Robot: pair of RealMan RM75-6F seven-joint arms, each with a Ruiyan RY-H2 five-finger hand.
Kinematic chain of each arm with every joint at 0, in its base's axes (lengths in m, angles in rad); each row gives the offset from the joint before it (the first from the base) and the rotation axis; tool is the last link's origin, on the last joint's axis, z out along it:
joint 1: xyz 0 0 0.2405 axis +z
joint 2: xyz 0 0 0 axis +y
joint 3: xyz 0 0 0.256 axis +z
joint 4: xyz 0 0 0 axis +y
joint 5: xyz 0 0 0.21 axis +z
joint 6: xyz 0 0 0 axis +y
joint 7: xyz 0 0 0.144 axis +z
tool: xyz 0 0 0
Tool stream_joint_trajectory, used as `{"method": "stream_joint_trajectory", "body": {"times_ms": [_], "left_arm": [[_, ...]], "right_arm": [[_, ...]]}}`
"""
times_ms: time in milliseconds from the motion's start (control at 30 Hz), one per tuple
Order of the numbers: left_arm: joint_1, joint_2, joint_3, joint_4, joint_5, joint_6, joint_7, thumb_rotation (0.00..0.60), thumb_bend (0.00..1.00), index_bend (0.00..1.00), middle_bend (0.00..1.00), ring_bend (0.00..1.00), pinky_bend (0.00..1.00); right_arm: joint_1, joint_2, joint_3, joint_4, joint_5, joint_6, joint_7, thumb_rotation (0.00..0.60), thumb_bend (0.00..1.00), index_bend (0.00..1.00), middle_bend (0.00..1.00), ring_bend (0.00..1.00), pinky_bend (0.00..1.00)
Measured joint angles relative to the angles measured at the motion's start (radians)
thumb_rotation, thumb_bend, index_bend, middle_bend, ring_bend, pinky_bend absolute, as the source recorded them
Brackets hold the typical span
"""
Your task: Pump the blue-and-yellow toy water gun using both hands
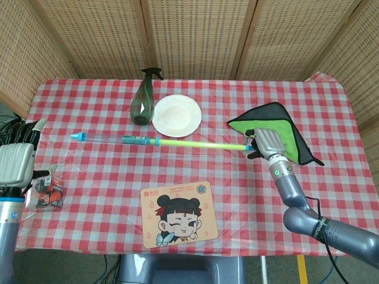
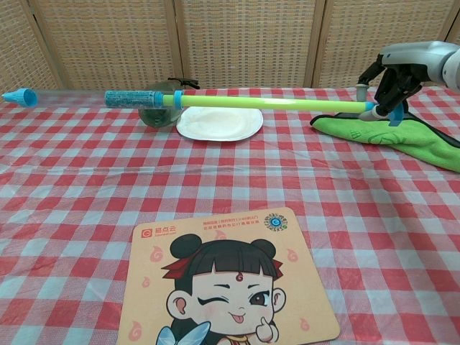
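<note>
The toy water gun [image 1: 160, 142] [image 2: 215, 101] is a long thin tube with a blue nozzle tip [image 1: 75, 136] [image 2: 19, 96], a clear barrel, a blue middle and a yellow-green rod. It hangs roughly level above the table. My right hand [image 1: 267, 145] [image 2: 392, 75] grips the rod's right end, beside the green cloth. My left hand [image 1: 16, 163] is raised at the table's left edge with fingers apart, holding nothing, well left of the nozzle tip. The chest view does not show the left hand.
A dark green spray bottle [image 1: 142, 97] and a white plate [image 1: 177, 115] stand behind the gun. A green cloth [image 1: 273, 133] lies at the right. A cartoon mat [image 1: 176, 213] sits near the front edge. A small packet [image 1: 48, 192] lies by my left hand.
</note>
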Motion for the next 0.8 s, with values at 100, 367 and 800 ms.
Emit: {"method": "stream_joint_trajectory", "body": {"times_ms": [100, 367, 800], "left_arm": [[-0.034, 0.007, -0.019, 0.007, -0.05, -0.035, 0.004, 0.6, 0.17, 0.27, 0.72, 0.64, 0.53], [-0.152, 0.05, -0.052, 0.032, -0.264, -0.229, 0.007, 0.6, 0.18, 0.35, 0.86, 0.77, 0.65], [-0.337, 0.068, -0.04, 0.082, -0.525, -0.349, 0.112, 0.6, 0.18, 0.37, 0.88, 0.79, 0.66]], "right_arm": [[0.011, 0.007, -0.002, -0.005, 0.009, 0.003, -0.001, 0.6, 0.5, 0.83, 1.0, 1.0, 0.68], [0.029, 0.018, -0.009, -0.017, 0.02, 0.005, 0.003, 0.6, 0.5, 0.83, 1.0, 1.0, 0.68], [0.042, 0.047, -0.026, -0.031, 0.025, -0.009, 0.022, 0.6, 0.5, 0.83, 1.0, 1.0, 0.68]]}}
